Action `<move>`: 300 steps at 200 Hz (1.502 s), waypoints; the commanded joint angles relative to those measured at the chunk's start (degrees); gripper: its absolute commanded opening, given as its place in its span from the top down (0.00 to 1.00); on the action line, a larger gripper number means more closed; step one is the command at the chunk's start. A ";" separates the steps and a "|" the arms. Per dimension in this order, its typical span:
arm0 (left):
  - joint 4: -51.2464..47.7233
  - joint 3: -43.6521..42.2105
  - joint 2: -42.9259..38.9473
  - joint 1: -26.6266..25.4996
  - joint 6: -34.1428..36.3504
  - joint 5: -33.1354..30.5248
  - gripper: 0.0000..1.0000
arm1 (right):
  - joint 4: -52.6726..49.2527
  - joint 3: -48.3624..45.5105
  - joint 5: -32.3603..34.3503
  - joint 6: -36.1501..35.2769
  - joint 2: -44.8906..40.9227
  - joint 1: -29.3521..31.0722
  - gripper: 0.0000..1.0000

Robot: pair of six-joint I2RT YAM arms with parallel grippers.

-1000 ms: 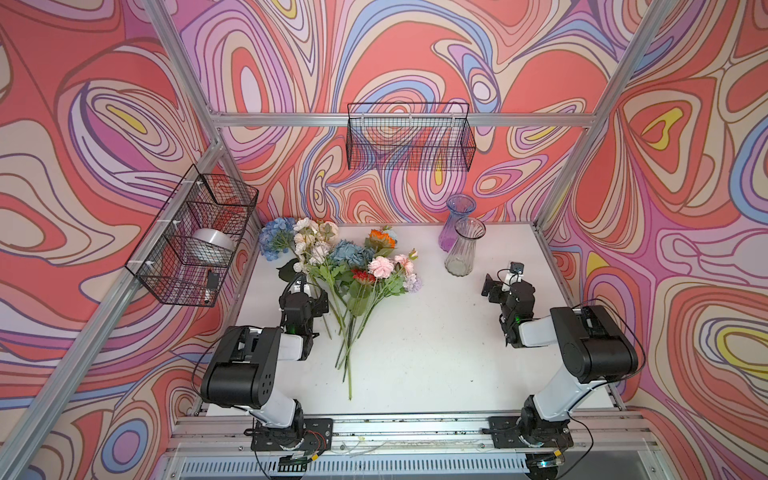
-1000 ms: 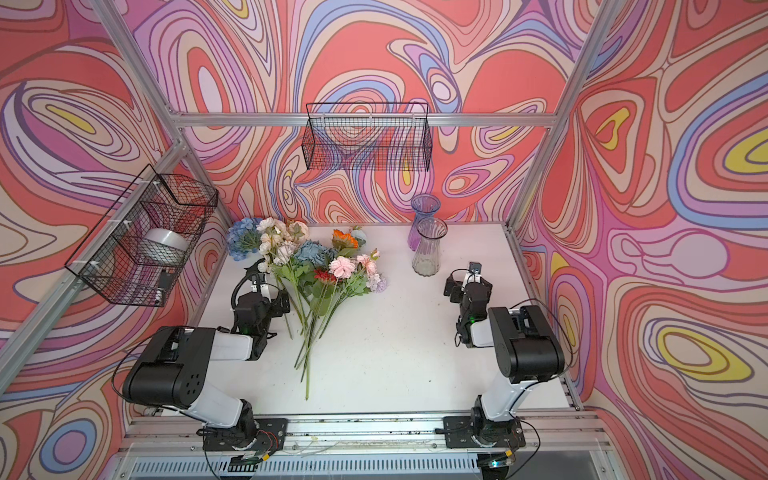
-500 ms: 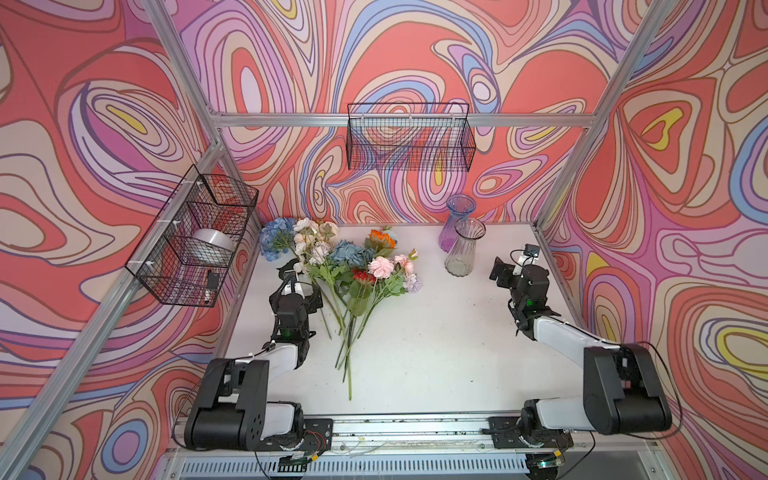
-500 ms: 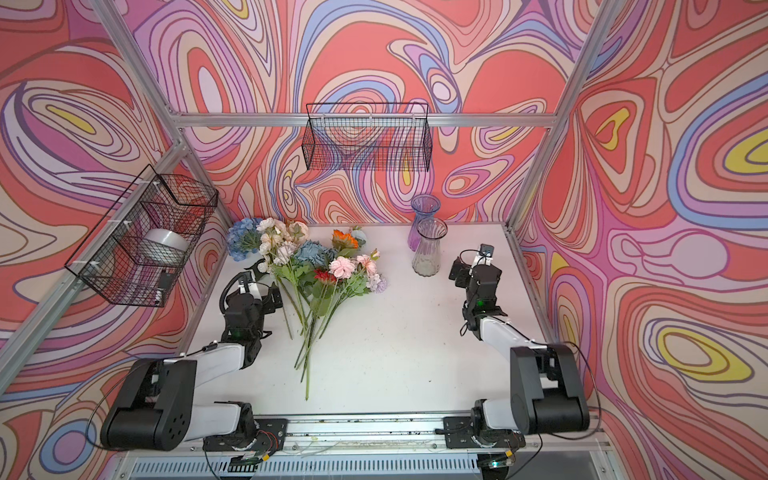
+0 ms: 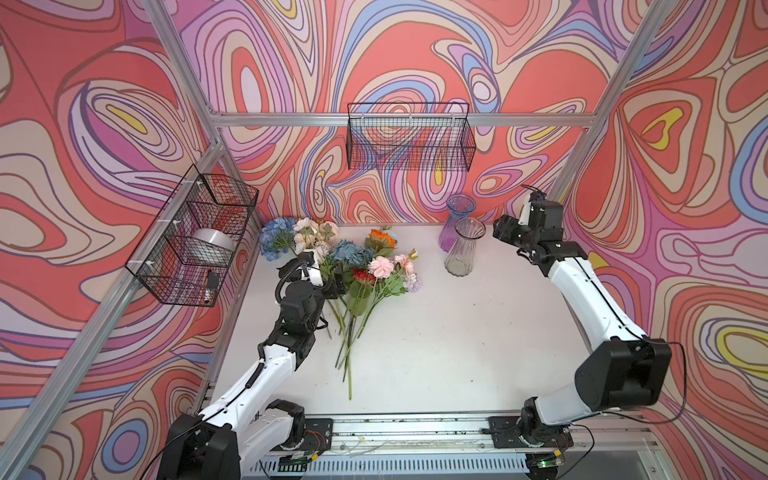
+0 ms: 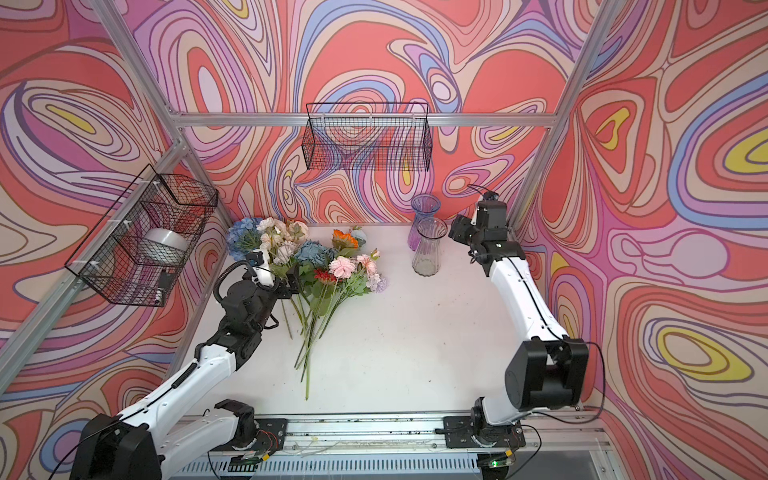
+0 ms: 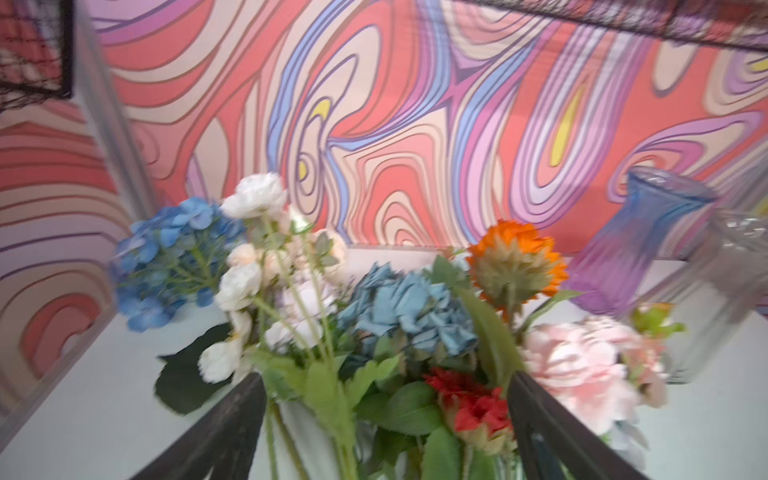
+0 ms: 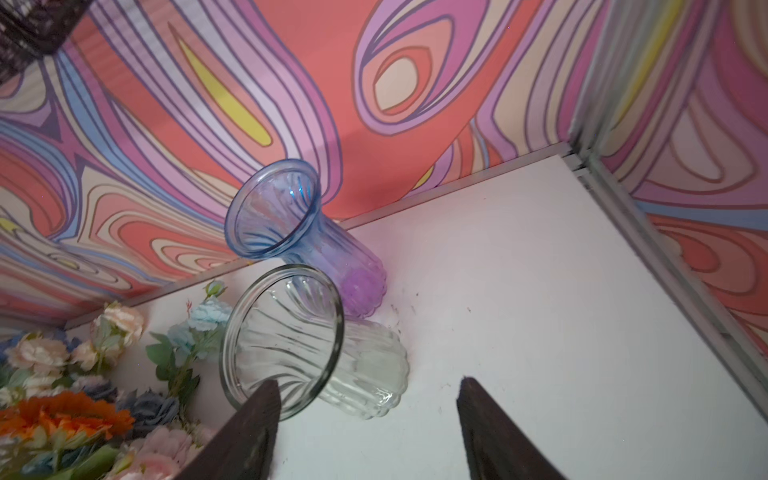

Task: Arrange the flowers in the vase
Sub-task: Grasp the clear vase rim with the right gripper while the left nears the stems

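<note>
The flowers (image 5: pixel 365 274) (image 6: pixel 328 270) all lay in one loose bunch on the white desk (image 5: pixel 457 353), in its back left part. Their blooms were turned toward the back wall and the long green stems pointed to the front edge.

The left arm (image 5: pixel 299 307) reached over the bunch from the left side. Its left jaws were raised well above the flowers. In the left wrist view they stood wide apart, with stems, leaves and a red bloom of the flowers (image 7: pixel 407 307) between them. I could not tell if they touched any stem.

At the back, right of the middle, a clear vase (image 5: pixel 463 249) (image 6: pixel 428 249) stood upright. A blue-purple vase (image 5: pixel 460 203) (image 6: pixel 424 205) stood directly behind it, very close.

The right arm (image 5: pixel 582 291) was stretched to the back right corner, with the right jaws raised near the rim of the clear vase (image 8: pixel 291 345). In the right wrist view they were apart, with the lower part of the clear vase and bare desk between them. One jaw covered a part of the rim in that view, but they clamped nothing.
</note>
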 commanded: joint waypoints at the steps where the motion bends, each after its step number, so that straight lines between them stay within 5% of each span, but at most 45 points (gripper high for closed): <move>1: -3.57 3.74 0.75 -0.81 -3.22 6.22 0.00 | -15.36 8.04 -7.95 0.76 7.46 -0.05 0.36; 55: -4.65 3.97 1.48 -1.82 -4.46 9.14 0.00 | -18.35 16.29 -9.76 1.07 17.04 0.00 0.46; 177: -3.94 2.95 1.69 -2.14 -4.94 7.44 0.00 | -23.58 27.15 -8.98 1.70 24.94 -0.03 1.00; 241: -3.95 3.36 2.01 -2.13 -5.94 7.53 0.00 | -28.79 27.06 -10.91 -0.05 18.11 -0.04 1.00; 300: -3.07 3.73 2.59 -2.14 -9.42 9.28 0.00 | -29.03 12.58 -16.88 0.91 3.76 0.04 1.00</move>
